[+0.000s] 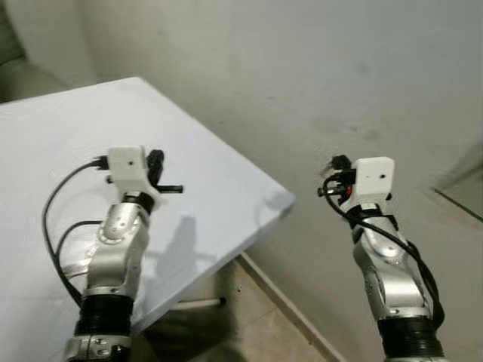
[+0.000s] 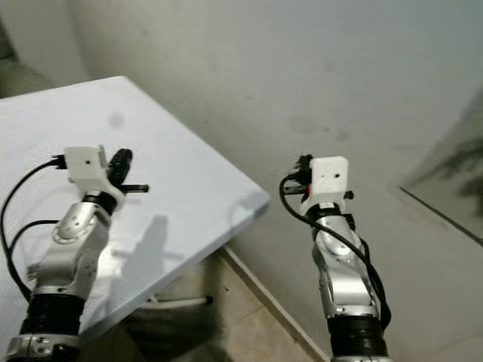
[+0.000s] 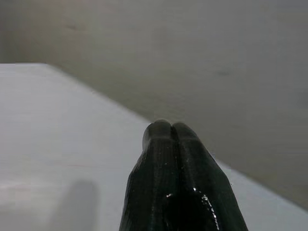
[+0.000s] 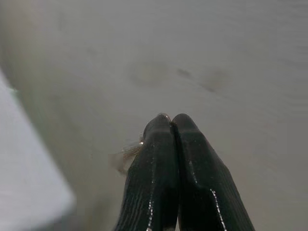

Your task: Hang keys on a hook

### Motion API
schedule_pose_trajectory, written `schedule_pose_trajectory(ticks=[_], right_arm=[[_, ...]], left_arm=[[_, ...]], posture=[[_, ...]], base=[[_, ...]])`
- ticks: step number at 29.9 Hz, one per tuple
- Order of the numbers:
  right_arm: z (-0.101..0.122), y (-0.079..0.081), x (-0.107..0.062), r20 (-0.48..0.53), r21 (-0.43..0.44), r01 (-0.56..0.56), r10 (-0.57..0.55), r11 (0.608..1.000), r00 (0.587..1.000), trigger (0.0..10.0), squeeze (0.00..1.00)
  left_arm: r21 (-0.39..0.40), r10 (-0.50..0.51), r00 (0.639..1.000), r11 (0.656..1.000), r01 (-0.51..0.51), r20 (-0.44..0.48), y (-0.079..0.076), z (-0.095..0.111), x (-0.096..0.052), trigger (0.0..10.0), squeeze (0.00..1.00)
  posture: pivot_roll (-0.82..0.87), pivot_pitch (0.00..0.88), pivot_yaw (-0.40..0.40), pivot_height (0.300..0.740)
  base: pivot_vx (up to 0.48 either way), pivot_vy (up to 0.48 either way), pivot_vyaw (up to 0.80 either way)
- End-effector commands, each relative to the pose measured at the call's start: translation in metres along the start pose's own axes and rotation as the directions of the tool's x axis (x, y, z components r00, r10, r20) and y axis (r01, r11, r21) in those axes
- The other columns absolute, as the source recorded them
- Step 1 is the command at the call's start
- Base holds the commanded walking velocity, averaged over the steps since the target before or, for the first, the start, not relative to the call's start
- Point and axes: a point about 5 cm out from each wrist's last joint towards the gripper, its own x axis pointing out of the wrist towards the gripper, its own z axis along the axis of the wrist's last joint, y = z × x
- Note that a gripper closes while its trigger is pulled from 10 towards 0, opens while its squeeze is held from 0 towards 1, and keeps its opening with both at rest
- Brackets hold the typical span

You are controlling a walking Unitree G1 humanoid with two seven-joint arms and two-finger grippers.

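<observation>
Peeking out beside the right jaws: a small blurred metallic glint, possibly the keys, against the left edge of the black fingers; what it is cannot be told for sure.
Right gripper: jaws pressed together with no gap between the tips; whether they pinch the glinting bit cannot be told. It is raised in front of the wall, off to the right of the tabletop's corner.
Right arm: silver, with a white camera block at the wrist and black cables looping beside it.
Left gripper: jaws clenched tip to tip, nothing between them, held above the tabletop near its right edge.
Left arm: silver, white wrist block, black cable curving out on its left side.
Tabletop: plain white, set at an angle, its rounded corner pointing toward the wall; the left arm's shadow falls across it.
Wall: pale grey-white, faintly smudged.
Floor: beige tiles below the tabletop's edge, with a baseboard running along the wall.
</observation>
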Motion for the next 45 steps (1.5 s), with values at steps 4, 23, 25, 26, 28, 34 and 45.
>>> schedule_pose_trajectory(ticks=[4, 23, 25, 26, 28, 34, 45], right_arm=[[0.005, -0.003, -0.001, 0.024, -0.001, 0.008, -0.008, 1.000, 1.000, 10.0, 0.00], [0.004, -0.008, -0.007, 0.022, -0.002, 0.042, -0.042, 0.999, 0.999, 10.0, 0.00], [0.005, -0.010, -0.007, 0.021, -0.005, 0.052, -0.052, 0.999, 0.998, 10.0, 0.00], [0.005, -0.010, -0.007, 0.021, -0.005, 0.052, -0.052, 0.999, 0.998, 10.0, 0.00], [0.005, -0.010, -0.008, 0.020, -0.008, 0.054, -0.054, 0.999, 0.998, 10.0, 0.00], [0.003, -0.011, -0.010, 0.018, -0.012, 0.053, -0.053, 0.999, 0.998, 10.0, 0.00], [0.003, -0.009, -0.012, 0.014, -0.020, 0.042, -0.042, 0.999, 0.999, 10.0, 0.00]], left_arm=[[0.038, -0.033, 0.999, 0.999, 0.032, 0.009, -0.005, 0.003, -0.002, 10.0, 0.00], [0.039, -0.058, 0.998, 0.998, 0.057, 0.009, -0.011, 0.005, 0.000, 10.0, 0.00], [0.037, -0.072, 0.997, 0.997, 0.071, 0.009, -0.013, 0.004, 0.000, 10.0, 0.00], [0.037, -0.072, 0.997, 0.997, 0.071, 0.009, -0.013, 0.004, 0.000, 10.0, 0.00], [0.048, -0.093, 0.996, 0.995, 0.093, 0.009, -0.016, 0.003, 0.000, 10.0, 0.00], [0.043, -0.120, 0.993, 0.992, 0.120, 0.010, -0.022, 0.001, -0.002, 10.0, 0.00], [0.033, -0.155, 0.988, 0.987, 0.155, -0.007, -0.026, -0.001, -0.003, 10.0, 0.00]], posture=[[0.00, 0.029, -0.054, 0.740], [-0.03, 0.040, -0.030, 0.740], [-0.03, 0.039, -0.029, 0.740], [-0.03, 0.039, -0.029, 0.740], [-0.03, 0.040, -0.029, 0.740], [-0.04, 0.042, -0.032, 0.740], [-0.04, 0.040, -0.035, 0.740]], base=[[0.000, 0.000, -0.76], [0.000, 0.000, -0.76], [0.000, 0.000, -0.76], [0.000, 0.000, -0.76], [0.000, 0.000, -0.76], [0.000, 0.000, -0.38], [0.000, -0.067, 0.00]])
